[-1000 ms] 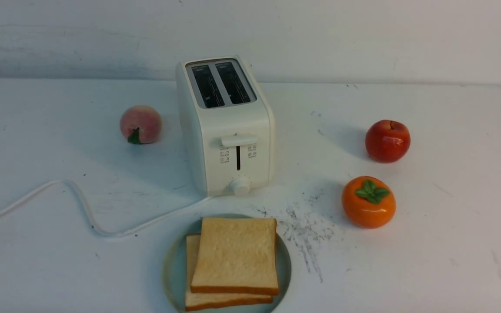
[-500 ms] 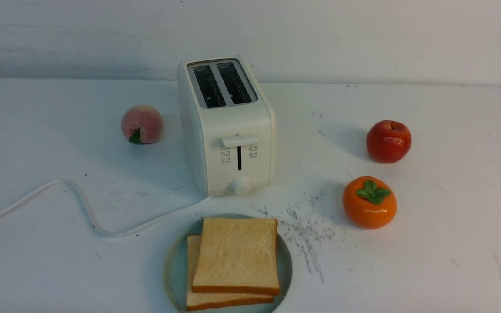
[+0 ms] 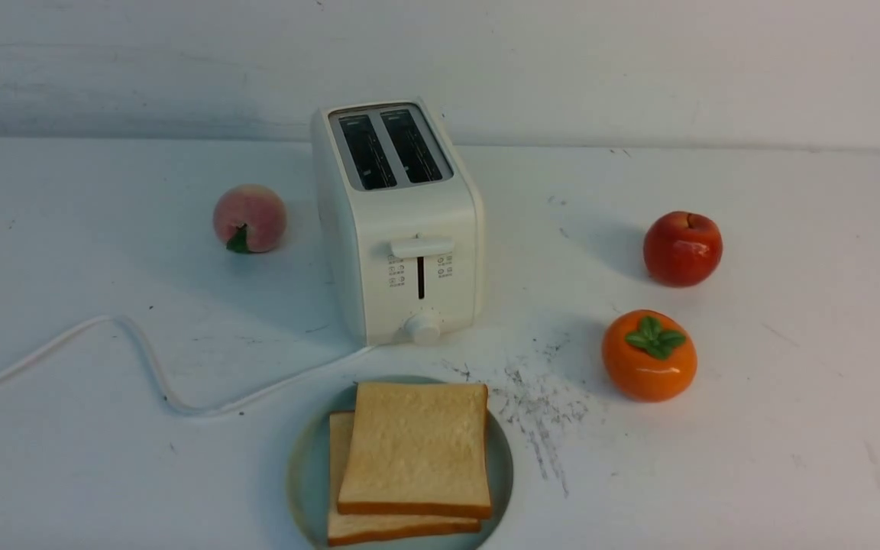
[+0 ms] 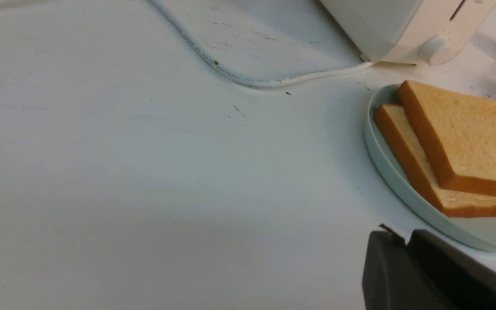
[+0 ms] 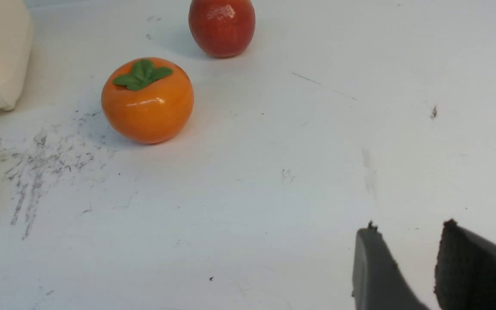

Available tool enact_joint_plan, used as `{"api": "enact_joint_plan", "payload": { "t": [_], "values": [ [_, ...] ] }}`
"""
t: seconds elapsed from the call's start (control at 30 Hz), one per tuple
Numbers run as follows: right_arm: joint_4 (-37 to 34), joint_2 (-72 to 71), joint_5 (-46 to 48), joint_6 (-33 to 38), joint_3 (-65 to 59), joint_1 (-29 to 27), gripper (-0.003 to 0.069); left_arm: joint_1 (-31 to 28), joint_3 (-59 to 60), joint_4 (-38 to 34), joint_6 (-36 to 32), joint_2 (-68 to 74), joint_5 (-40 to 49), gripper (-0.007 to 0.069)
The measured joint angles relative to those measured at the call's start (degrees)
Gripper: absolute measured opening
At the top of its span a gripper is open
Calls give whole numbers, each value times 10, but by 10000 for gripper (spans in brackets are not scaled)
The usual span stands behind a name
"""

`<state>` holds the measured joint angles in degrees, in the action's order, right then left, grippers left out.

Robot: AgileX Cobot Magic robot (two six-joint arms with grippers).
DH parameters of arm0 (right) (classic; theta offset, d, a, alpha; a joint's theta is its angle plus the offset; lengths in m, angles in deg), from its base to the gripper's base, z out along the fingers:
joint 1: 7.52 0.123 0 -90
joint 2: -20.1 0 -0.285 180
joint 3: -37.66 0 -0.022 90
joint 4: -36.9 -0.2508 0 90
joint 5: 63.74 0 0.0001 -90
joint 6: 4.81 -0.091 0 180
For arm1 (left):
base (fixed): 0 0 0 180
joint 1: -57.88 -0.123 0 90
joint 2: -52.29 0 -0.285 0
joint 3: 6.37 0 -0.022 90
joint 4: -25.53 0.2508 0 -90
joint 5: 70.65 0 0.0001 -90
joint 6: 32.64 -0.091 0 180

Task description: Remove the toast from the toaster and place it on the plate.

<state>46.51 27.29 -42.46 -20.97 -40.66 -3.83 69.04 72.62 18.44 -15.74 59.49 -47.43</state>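
Nearest the robot, the plate [image 3: 302,489] sits at the front edge of the white table [image 3: 66,473], pale blue-green with a low rim; two slices of toast [image 3: 415,449] lie flat on it, the upper slice overlapping the lower and shifted toward the toaster; both slices are out of the slots.

In the left wrist view the left gripper [image 4: 405,245] hangs low over bare table just beside the plate rim; its dark fingers stand together with only a hairline between them, holding nothing. In the right wrist view the right gripper [image 5: 407,245] hovers over bare table, well apart from the fruit; its fingers stand parted with a clear gap, nothing between them. Neither gripper shows in the front view.

A white cord [image 3: 142,359] snakes across the table on the left, running to the base of the toaster; grey scuff marks [image 3: 539,405] lie to the right of the plate.

Further out on the right, an orange persimmon [image 3: 648,355] with a green leaf cap; beyond it a red apple [image 3: 682,248], apart from the persimmon.

Behind the plate stands the toaster [image 3: 398,221], cream-white, upright, lever and knob facing the robot; both slots show dark and empty. A pink peach [image 3: 249,218] rests to its left, near but not touching.
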Motion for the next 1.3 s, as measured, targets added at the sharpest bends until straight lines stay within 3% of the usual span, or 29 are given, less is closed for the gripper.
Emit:
{"api": "enact_joint_plan", "payload": {
  "t": [0.27, 1.3],
  "values": [
    [0, 0, 0, 0, 0, 0, 234, -48, 0, 0, 10, 0, 0, 59],
    [1, 0, 0, 0, 0, 0, 239, -50, 0, -2, 17, 0, 1, 90]
  ]
}}
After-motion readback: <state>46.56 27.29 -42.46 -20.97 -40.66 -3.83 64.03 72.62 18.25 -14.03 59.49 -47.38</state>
